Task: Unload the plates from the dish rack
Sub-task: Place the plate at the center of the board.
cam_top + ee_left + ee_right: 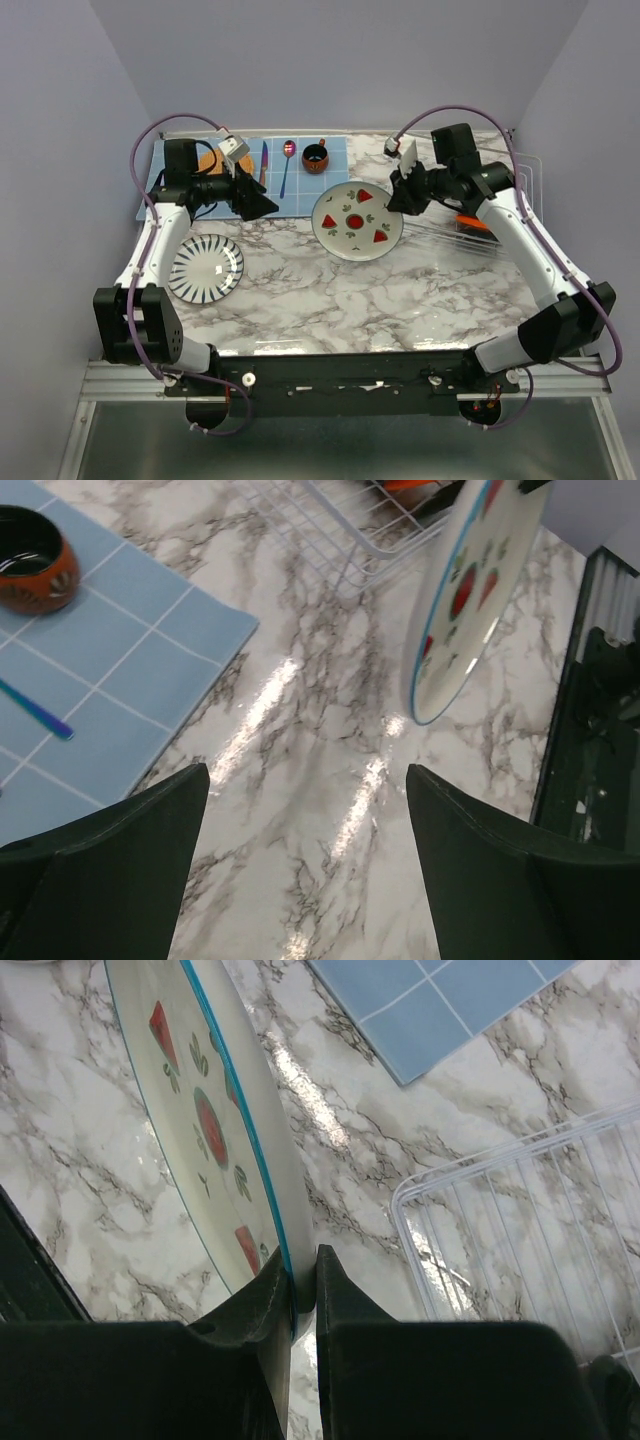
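My right gripper point(398, 200) is shut on the rim of a white plate with red wedges point(357, 222) and holds it above the table's middle. The wrist views show this plate tilted on edge point(200, 1130), point(470, 590), the fingers point(268, 1295) pinching its rim. A white plate with black radial stripes point(205, 268) lies flat at the left. The white wire dish rack point(500, 215) stands at the right, an orange-red plate point(470, 221) still in it; it also shows in the right wrist view point(520, 1230) and the left wrist view point(330, 525). My left gripper point(268, 203) is open and empty over the mat's edge.
A blue tiled mat point(270, 180) lies at the back with an orange woven disc point(212, 163), a knife point(263, 160), a spoon point(287, 165) and a dark-orange cup point(315, 158); the cup shows in the left wrist view point(30, 560).
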`<state>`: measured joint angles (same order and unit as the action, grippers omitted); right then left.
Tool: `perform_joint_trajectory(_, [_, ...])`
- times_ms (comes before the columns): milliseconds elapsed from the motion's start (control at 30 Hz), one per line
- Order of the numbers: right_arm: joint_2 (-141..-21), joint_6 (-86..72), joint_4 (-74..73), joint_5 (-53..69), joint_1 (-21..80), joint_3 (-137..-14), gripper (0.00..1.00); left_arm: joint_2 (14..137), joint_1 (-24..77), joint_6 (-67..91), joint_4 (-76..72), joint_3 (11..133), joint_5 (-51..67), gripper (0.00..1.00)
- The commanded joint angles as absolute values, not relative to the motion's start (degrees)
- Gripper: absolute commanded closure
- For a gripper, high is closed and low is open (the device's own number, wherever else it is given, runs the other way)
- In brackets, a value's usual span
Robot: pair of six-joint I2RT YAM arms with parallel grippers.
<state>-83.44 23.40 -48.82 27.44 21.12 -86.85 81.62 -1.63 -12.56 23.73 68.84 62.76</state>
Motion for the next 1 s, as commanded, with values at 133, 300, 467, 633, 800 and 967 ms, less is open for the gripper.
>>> perform_joint_trajectory(133, [-86.1,18.5,-41.5,38.1,22.5,-86.6,0.99,80.9,2.9,-14.5,25.7,69.7,68.3,0.13])
perform_joint_trajectory(300, [-85.7,17.0,-42.1,41.5,22.5,-85.7,0.99,78.6,2.9,-18.3,28.6,68.6,66.2,0.13])
perform_joint_trajectory(467, [-83.5,11.9,-39.8,49.2,18.8,-82.9,0.99,77.0,2.6,-21.0,30.4,67.9,66.0,0.13])
perform_joint_trajectory(633, [-83.6,8.4,-38.5,58.7,12.6,-80.4,0.99,76.6,2.1,-20.0,28.8,67.9,66.8,0.13])
perform_joint_trajectory(800, [-85.4,6.9,-38.3,63.7,10.5,-79.4,0.99,76.1,2.1,-19.2,27.2,66.9,66.4,0.13])
perform_joint_trajectory(967, [-88.0,5.8,-37.2,64.1,10.4,-80.8,0.99,76.1,2.4,-18.3,25.9,66.2,65.4,0.13])
